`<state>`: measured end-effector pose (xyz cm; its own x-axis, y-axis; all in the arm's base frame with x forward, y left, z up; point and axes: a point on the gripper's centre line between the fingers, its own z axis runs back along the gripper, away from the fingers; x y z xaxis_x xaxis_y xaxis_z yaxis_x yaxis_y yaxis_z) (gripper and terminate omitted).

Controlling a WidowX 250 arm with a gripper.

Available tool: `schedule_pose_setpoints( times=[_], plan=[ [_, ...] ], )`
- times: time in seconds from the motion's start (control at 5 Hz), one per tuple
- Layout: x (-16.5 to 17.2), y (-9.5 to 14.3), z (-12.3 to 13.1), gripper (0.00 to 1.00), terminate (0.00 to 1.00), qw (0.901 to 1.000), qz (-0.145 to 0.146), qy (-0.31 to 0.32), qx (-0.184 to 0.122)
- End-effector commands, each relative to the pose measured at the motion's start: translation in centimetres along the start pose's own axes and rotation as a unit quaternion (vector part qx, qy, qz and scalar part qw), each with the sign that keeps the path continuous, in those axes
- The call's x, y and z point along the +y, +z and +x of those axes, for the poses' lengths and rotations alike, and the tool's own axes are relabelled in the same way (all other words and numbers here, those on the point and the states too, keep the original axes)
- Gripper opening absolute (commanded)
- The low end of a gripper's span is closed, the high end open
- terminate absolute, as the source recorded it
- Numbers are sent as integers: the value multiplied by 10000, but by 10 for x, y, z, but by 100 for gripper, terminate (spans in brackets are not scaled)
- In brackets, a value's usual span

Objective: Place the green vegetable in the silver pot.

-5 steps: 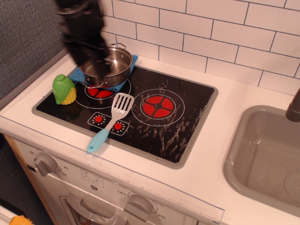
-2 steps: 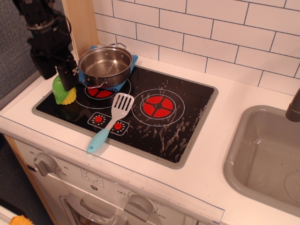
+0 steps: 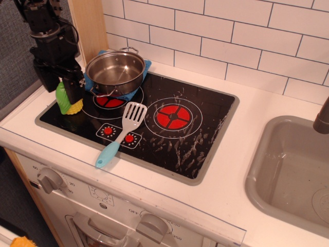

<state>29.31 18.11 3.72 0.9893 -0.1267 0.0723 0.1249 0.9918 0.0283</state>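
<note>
The green vegetable (image 3: 62, 99), a toy corn cob with yellow kernels at its lower end, stands on the far left of the black cooktop (image 3: 180, 144). My black gripper (image 3: 60, 85) has come down over it from above. Its jaws stand open, one on each side of the cob, and they cover the cob's top. The silver pot (image 3: 115, 70) is empty and sits just right of the gripper on the back-left burner, on a blue cloth (image 3: 147, 65).
A white spatula with a light blue handle (image 3: 122, 133) lies on the cooktop in front of the pot. A wooden post (image 3: 90, 25) stands behind the gripper. A grey sink basin (image 3: 288, 170) is at the right, with a dark tap (image 3: 322, 119) above it.
The arm swung left from over the pot to the cob, uncovering the pot, then dropped slightly so that its jaws sit around the cob. The cob and pot have not moved.
</note>
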Motion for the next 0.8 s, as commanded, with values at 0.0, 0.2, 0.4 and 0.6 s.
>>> schedule_pose_setpoints(
  times=[0.0,0.2,0.4,0.6],
  plan=[
    [-9,25,4,0,0,9988,308,-227,-302],
    [-14,47,5,0,0,9983,351,-89,-452],
    [-8,72,26,0,0,9963,317,226,-768],
    [-11,66,63,0,0,9966,230,43,-791]
  ],
)
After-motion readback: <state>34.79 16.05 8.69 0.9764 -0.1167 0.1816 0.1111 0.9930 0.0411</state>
